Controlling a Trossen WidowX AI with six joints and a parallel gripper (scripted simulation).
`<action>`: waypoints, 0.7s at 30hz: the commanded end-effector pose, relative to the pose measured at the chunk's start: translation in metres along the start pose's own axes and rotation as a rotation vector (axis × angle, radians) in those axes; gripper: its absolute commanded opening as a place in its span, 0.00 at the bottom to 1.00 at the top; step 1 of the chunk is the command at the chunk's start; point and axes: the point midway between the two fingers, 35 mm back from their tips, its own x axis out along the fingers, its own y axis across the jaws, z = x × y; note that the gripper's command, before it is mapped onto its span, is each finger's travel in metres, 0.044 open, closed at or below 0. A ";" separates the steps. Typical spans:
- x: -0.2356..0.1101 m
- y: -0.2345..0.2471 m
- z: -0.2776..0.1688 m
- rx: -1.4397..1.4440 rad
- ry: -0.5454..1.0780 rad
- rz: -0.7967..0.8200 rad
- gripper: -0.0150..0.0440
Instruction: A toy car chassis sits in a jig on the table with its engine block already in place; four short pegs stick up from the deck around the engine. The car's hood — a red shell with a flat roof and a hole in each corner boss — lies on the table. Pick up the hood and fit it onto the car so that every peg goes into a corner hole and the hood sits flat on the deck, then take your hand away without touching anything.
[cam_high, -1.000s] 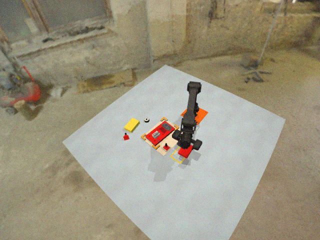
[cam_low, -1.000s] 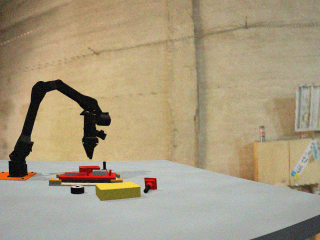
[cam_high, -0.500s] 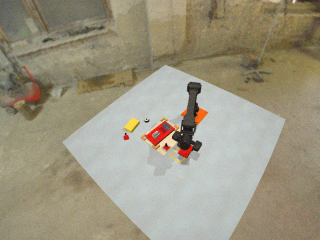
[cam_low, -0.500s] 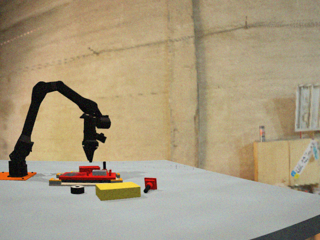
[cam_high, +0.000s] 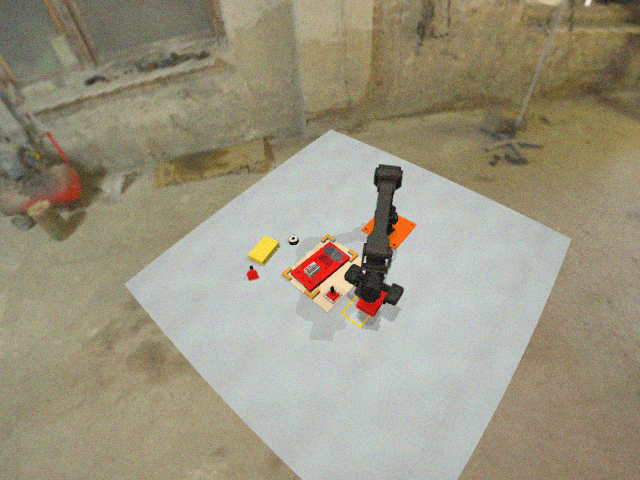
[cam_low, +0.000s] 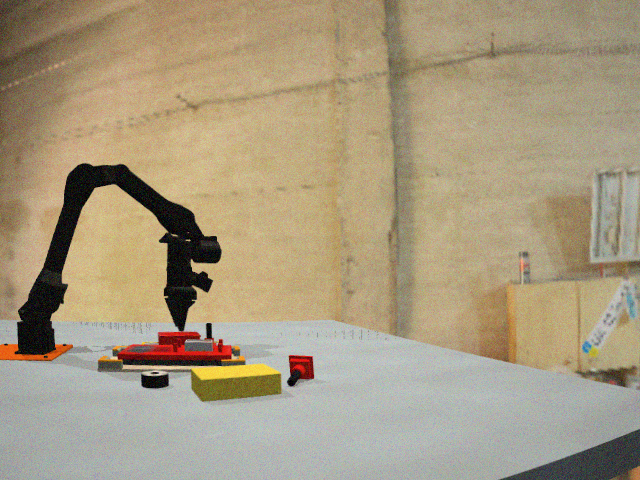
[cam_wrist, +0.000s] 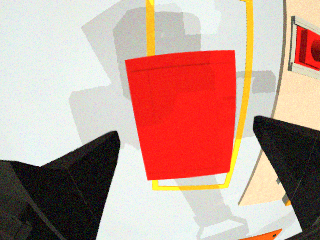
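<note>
Wrist view, open pincer (cam_wrist: 183, 143) above red hood (cam_wrist: 182, 114), empty

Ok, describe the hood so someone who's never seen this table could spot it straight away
Start at the arm's orange base plate and follow the arm out to its open gripper. Directly beneath it lies the hood, a plain red shell with a flat roof, lying partly inside a yellow outline marked on the table beside the tan jig board. Unlike the red chassis, it's plain and sits off the jig.

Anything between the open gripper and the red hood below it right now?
Nothing: in the wrist view the hood lies in plain sight between the spread fingers of the gripper, with only air between.
</note>
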 end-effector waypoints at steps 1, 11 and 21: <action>0.006 -0.001 -0.001 0.004 0.003 -0.005 1.00; 0.011 0.000 -0.002 0.004 0.003 -0.005 1.00; 0.016 0.000 -0.002 0.004 0.003 -0.005 1.00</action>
